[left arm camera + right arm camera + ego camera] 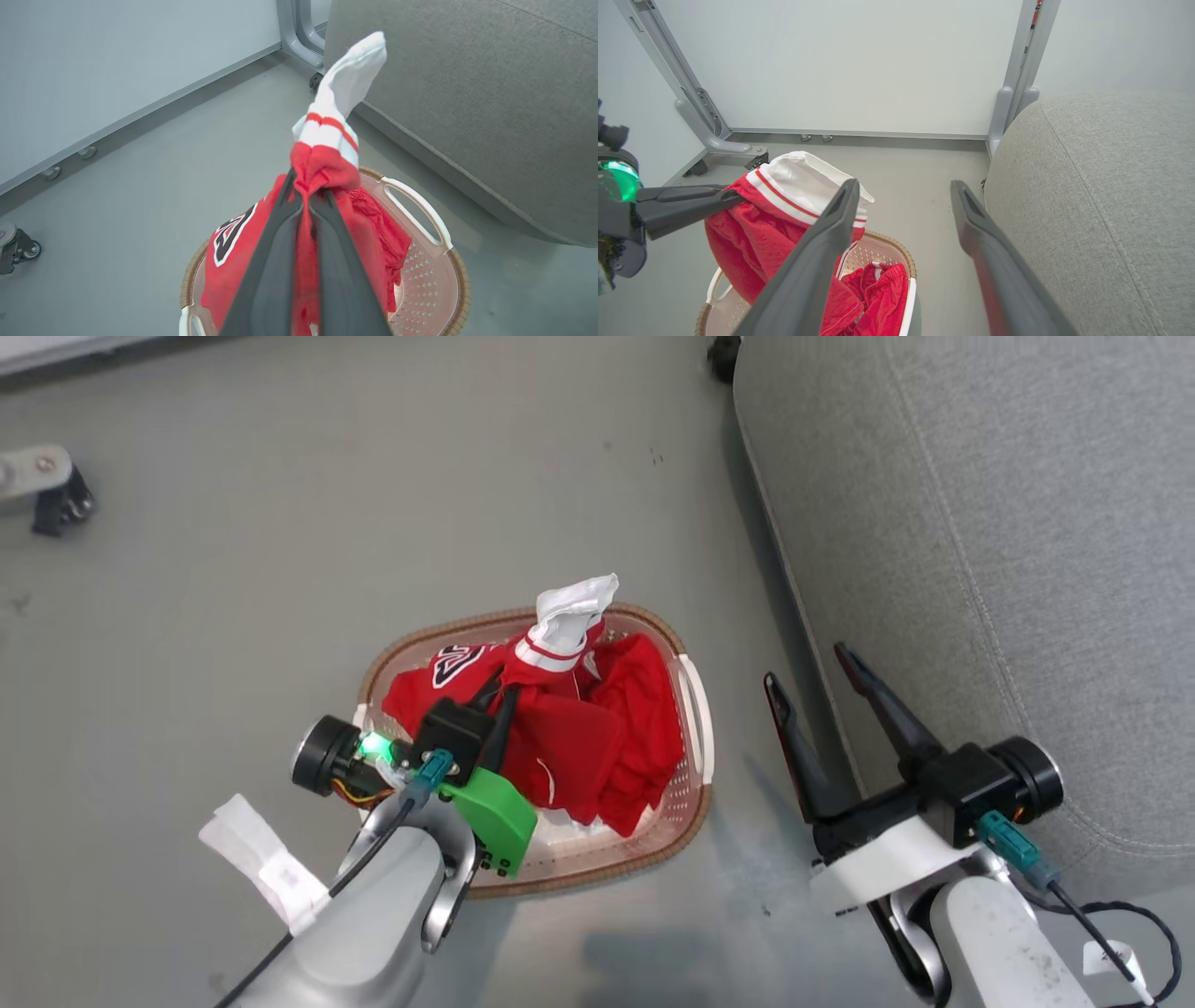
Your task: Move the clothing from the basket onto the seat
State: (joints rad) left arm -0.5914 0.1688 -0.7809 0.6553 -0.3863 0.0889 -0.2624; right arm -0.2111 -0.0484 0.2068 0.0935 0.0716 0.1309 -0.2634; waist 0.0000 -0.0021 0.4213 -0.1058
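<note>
The cream basket (697, 728) with a brown rim stands on the grey floor, left of the light-grey seat (1008, 523). My left gripper (306, 189) is shut on the clothing, pinching a red jersey (560, 737) just below its white, red-striped trim (343, 88), which sticks up above the fingers. The jersey hangs partly lifted, and its black-and-white number (455, 663) is over the basket's left side. A second red garment (878, 289) lies in the basket. My right gripper (805, 665) stands open between the basket and the seat's edge (1101, 186), holding nothing.
A caster wheel (56, 495) stands on the floor at the far left. A dark caster wheel (724, 355) sits at the seat's far corner. Grey frame posts (696, 107) and a white wall (859, 65) close off the back.
</note>
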